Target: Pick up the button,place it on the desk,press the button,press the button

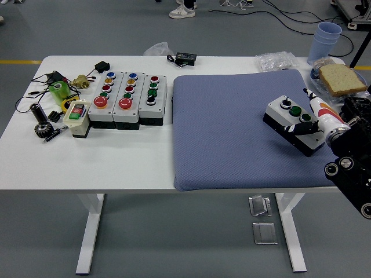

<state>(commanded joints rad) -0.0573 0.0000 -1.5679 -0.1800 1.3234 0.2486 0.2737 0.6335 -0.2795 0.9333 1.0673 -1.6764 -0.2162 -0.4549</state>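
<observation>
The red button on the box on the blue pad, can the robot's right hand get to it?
Probably yes. The right hand is already over the near end of the button box, with nothing between them; the red button itself is hidden under it.
</observation>
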